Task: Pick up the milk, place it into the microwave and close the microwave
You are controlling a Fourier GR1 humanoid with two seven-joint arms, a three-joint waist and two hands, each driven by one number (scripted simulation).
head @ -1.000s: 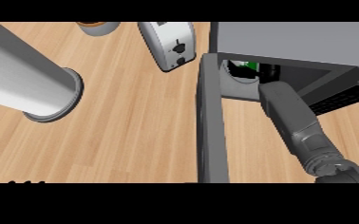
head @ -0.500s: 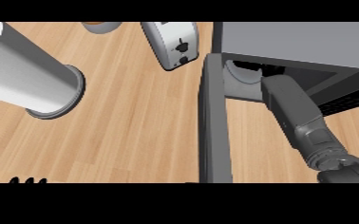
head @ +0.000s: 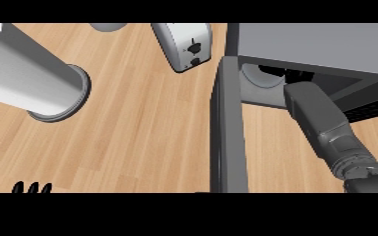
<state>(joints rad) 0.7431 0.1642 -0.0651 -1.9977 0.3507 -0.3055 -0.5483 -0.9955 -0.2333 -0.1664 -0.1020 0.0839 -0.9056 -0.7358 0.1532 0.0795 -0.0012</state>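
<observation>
The grey microwave point(head: 303, 42) stands at the upper right with its door point(head: 225, 130) swung open toward me. My right forearm point(head: 317, 115) reaches into the cavity. Only a small black part of the right hand point(head: 289, 73) shows under the microwave's top edge, beside the pale turntable point(head: 258, 77). The milk is hidden from view. My left hand point(head: 29, 187) rests open at the lower left edge, only its fingertips showing.
A white toaster point(head: 184, 45) stands just left of the microwave. A large grey cylinder point(head: 37, 80) rises at the left. A grey object point(head: 109, 27) peeks in at the top edge. Wooden counter point(head: 140, 130) lies between the cylinder and the door.
My right arm has pushed deeper into the microwave. The green-capped milk seen in the cavity a second ago no longer shows. The left hand has crept further into view.
</observation>
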